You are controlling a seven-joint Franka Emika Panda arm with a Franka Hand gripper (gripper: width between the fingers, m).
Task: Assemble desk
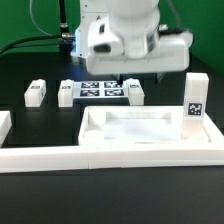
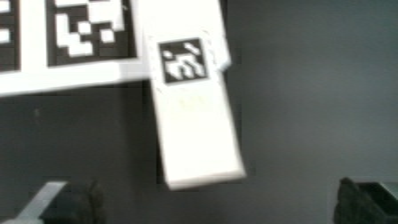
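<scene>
Gripper (image 2: 210,204) spread wide, holding nothing. One leg block (image 2: 196,112) lies flat beneath it, just beside the marker board (image 2: 71,45). Tabletop (image 1: 140,148) lies near.

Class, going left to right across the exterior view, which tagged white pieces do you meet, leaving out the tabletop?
Far-left leg block → second leg block → marker board → third leg block → upright leg block.

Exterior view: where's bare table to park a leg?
Free: table patch bordered by the exterior view's leftmost leg block, tabletop and border rail. Also between upright leg block and its nearest lying leg block. Crowded: around the marker board.
</scene>
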